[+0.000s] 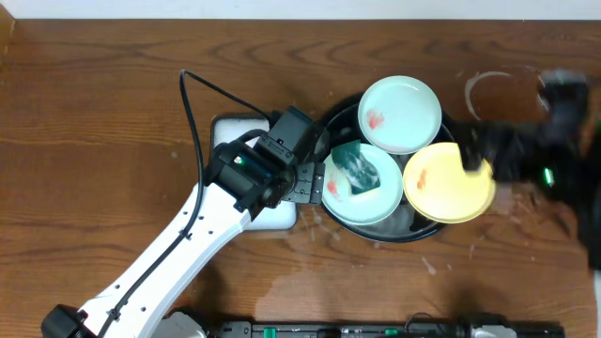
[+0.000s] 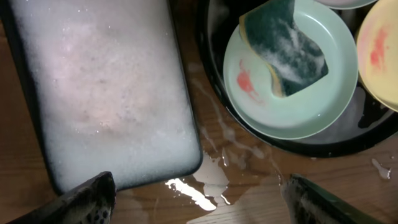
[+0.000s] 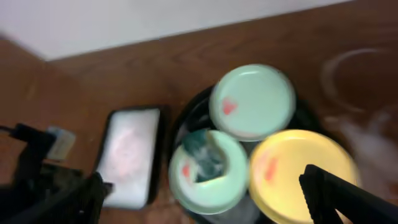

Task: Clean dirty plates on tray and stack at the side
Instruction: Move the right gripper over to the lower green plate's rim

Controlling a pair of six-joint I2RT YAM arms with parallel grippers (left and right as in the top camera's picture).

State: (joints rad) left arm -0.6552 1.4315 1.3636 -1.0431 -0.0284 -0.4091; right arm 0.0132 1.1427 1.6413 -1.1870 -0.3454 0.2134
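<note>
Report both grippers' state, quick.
Left gripper: open, holding nothing.
Right gripper: open, holding nothing.

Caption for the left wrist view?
Soapy sponge lying on a smeared mint plate in the black tray, beside a foam-filled black one.

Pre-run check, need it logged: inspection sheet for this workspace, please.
Surface: wooden table, wet; puddle beside the black tray; soapy ring beyond it.
Job's things: mint plate, second mint plate and yellow plate in the black tray, each red-smeared; none stacked aside.
Clutter: green sponge on the second mint plate; sudsy black tray beside the round black tray.
Grippers: left gripper open, empty; right gripper open, empty.
Cables: black cable looping off the left arm.
Surroundings: white wall behind the table.
</note>
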